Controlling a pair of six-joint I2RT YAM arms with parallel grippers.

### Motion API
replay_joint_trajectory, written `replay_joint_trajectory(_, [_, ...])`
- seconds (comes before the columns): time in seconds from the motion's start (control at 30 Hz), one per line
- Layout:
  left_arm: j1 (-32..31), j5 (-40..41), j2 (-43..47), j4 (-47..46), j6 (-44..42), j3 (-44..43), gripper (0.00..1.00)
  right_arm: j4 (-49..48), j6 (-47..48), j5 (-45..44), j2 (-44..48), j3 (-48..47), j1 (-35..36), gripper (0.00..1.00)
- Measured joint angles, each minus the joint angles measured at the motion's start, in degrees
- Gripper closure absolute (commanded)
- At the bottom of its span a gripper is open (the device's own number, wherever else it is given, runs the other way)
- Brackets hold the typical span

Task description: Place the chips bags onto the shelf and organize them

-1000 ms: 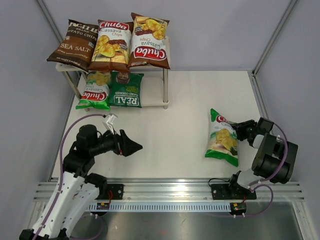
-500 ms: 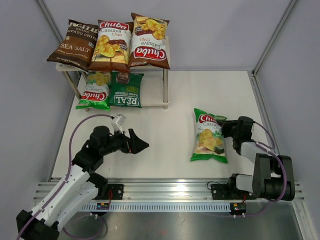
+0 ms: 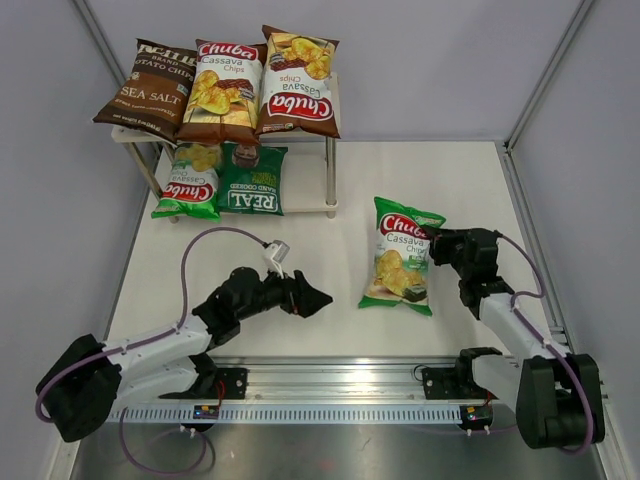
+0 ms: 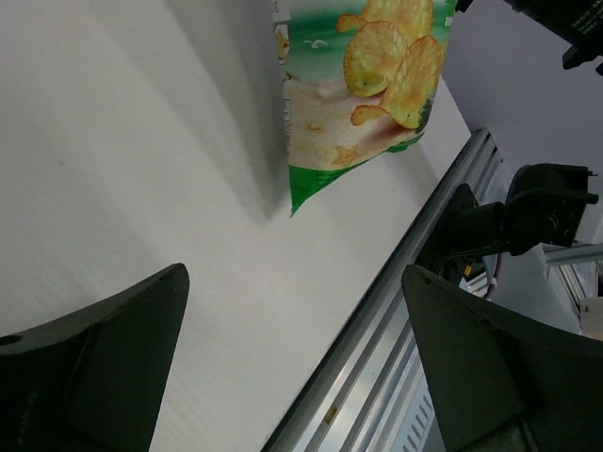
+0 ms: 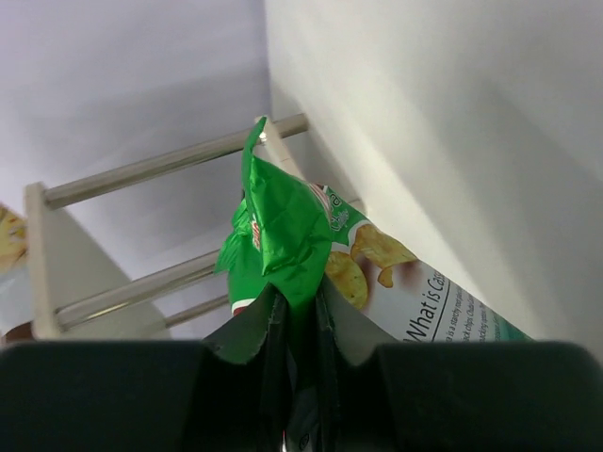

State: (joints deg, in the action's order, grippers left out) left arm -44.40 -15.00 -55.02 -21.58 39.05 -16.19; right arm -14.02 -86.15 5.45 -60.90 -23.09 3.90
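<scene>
- right gripper (image 3: 438,242) — jaws pinched almost fully together on the right side edge of the green Chuba bag (image 3: 402,257), just below its top corner. The wrist view shows the side edge clamped in the gripper (image 5: 297,320), the corner sticking out past the fingers.
- that bag (image 5: 283,235) is out on the table (image 3: 300,250), well apart from the shelf (image 3: 308,195). Lifted clear or lower edge touching — cannot tell.
- left gripper (image 3: 318,300) has its jaws spread wide and holds nothing. It sits low over the table, near the bag's left side and pointing at it (image 4: 377,85).
- done: five of six shelved. Top tier: Sea Salt bag (image 3: 150,88), brown Chuba bag (image 3: 225,92), inverted brown Chuba bag (image 3: 298,88).
- lower tier: shelved green Chuba bag (image 3: 190,180) and REAL bag (image 3: 250,180), with the right end bare.
- left to do, by my read: carry the held bag to that bare spot.
</scene>
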Motion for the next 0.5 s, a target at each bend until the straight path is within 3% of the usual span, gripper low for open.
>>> replay_joint_trajectory(0.3, [-4.26,2.6,-14.53,-22.91,-1.11,0.87,0.01,3.82,-4.13,0.2,10.91,-1.46,1.77,1.0])
replay_joint_trajectory(0.5, [-5.18,1.36,-22.95,-33.29,-3.06,-0.87,0.01,4.04,-7.28,1.9,15.08,-1.79,3.06,1.0])
